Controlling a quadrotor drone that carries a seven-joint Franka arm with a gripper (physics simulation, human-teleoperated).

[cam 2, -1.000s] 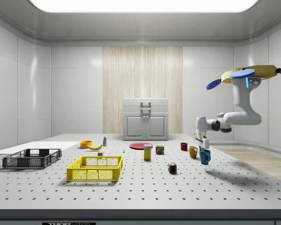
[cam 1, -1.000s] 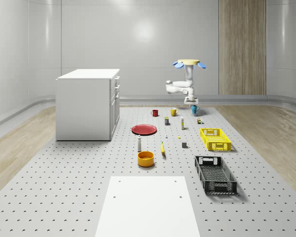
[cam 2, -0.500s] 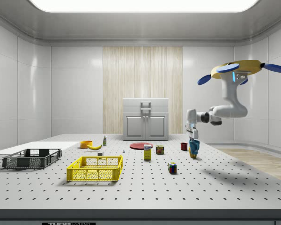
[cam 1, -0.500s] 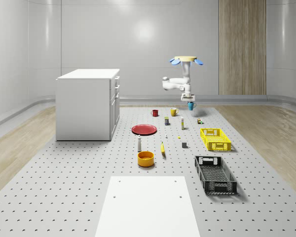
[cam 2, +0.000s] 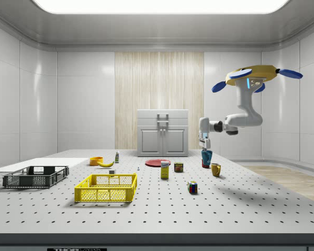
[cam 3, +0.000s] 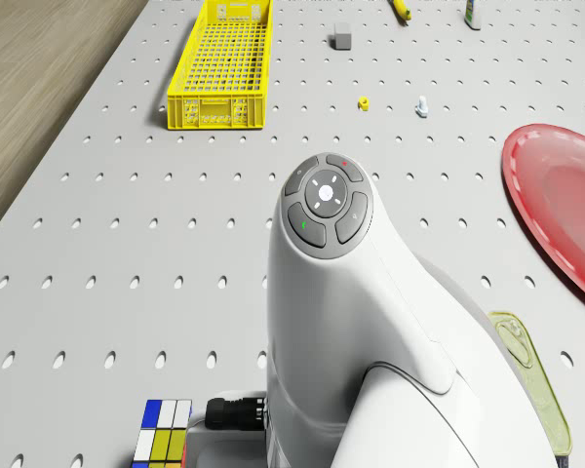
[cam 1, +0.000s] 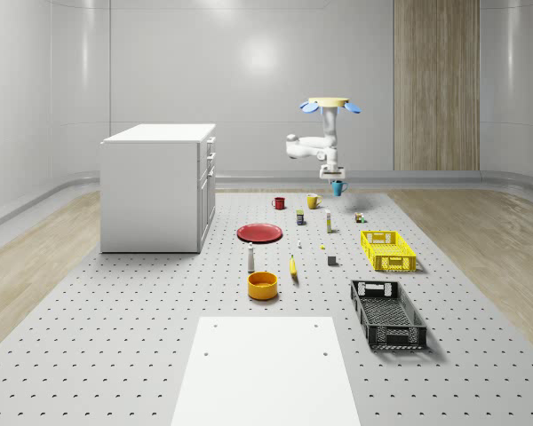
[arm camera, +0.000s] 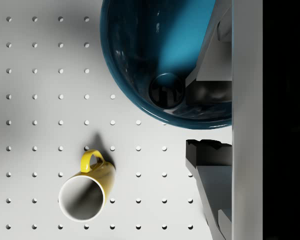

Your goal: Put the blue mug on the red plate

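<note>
whole-scene view: drone (cam 1: pixel 330 104) hovering over the far end of the perforated table (cam 1: pixel 115 337), arm bent down to the gripper (cam 1: pixel 331 178), blue mug (cam 1: pixel 338 187) hanging from it in the air, clear of the table. yellow mug (cam 1: pixel 312 201) on the table just below, toward the view's left of the blue mug. red mug (cam 1: pixel 279 203) farther left, red plate (cam 1: pixel 260 232) flat on the table nearer the camera, well apart from the carried mug. white cabinet (cam 1: pixel 157 185) on the left, yellow basket (cam 1: pixel 387 249) and black basket (cam 1: pixel 387 312) on the right, orange bowl (cam 1: pixel 262 285) and banana (cam 1: pixel 293 266) in the middle.

side view: drone (cam 2: pixel 253 76) high at the right, gripper (cam 2: pixel 204 147) pointing down, blue mug (cam 2: pixel 206 157) lifted off the table, in front of the red mug. yellow mug (cam 2: pixel 215 169) standing to its right, red plate (cam 2: pixel 157 163) to its left, still bare. colour cube (cam 2: pixel 192 187) nearer the camera.

drone view: white arm link (cam 3: pixel 370 322) in the foreground, red plate (cam 3: pixel 558 210) partly seen beyond it, yellow basket (cam 3: pixel 224 68) farther off, colour cube (cam 3: pixel 162 444) close by.

wrist view: gripper (arm camera: pixel 210 120) pinching the rim of the blue mug (arm camera: pixel 150 50), one finger (arm camera: pixel 210 60) inside the cup, the other outside. yellow mug (arm camera: pixel 87 190) upright on the table below.
</note>
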